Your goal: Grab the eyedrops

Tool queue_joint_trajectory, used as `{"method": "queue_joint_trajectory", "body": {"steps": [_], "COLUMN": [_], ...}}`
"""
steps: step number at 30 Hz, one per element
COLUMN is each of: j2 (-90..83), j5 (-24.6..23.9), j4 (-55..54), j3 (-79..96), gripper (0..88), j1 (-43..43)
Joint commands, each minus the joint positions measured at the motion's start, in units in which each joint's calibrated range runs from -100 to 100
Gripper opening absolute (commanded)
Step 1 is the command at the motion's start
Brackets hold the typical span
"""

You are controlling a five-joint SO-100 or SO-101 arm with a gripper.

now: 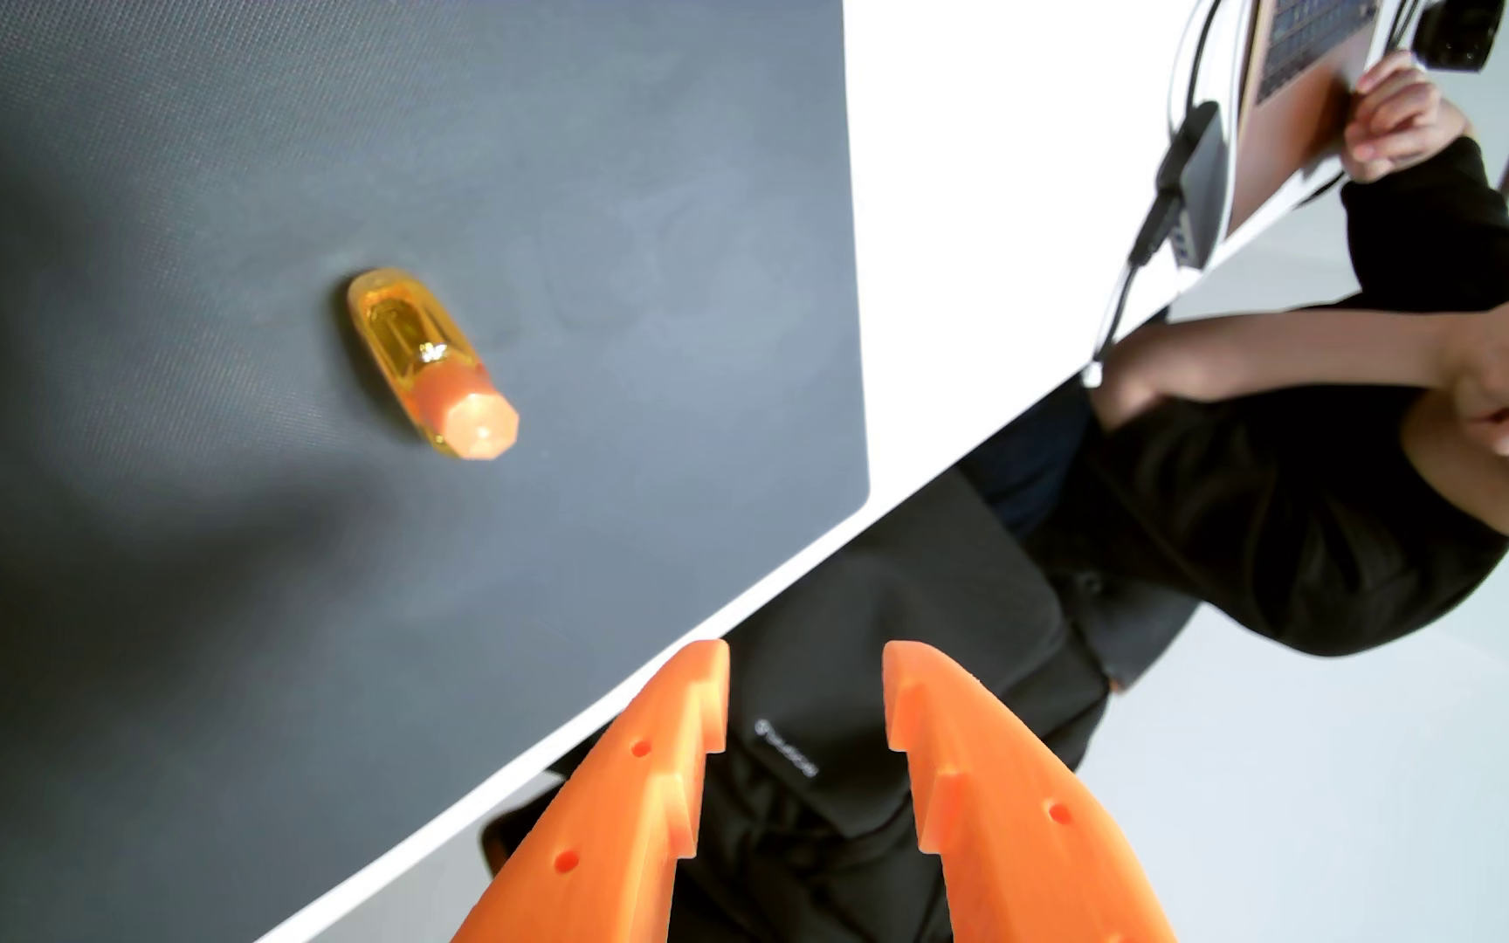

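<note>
The eyedrops are a small clear yellow-orange bottle with an orange faceted cap, lying on its side on a dark grey mat in the wrist view, left of centre. My orange gripper enters from the bottom edge, open, with nothing between its fingers. Its tips hang past the table's edge, well to the right of and below the bottle in the picture, apart from it.
The mat lies on a white table whose edge runs diagonally. Beyond it sits a person in black, with a black bag under the gripper tips. A laptop and cabled adapter sit at the upper right.
</note>
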Motion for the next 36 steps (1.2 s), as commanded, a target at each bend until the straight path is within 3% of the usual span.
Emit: {"method": "queue_joint_trajectory", "body": {"steps": [1, 36], "j2": [-1.9, -2.7], "j5": [-0.2, -0.1], "j4": [-0.8, -2.4], "j3": [-0.1, -1.2], "gripper": [10.3, 10.3], "j1": [0.3, -1.7]}}
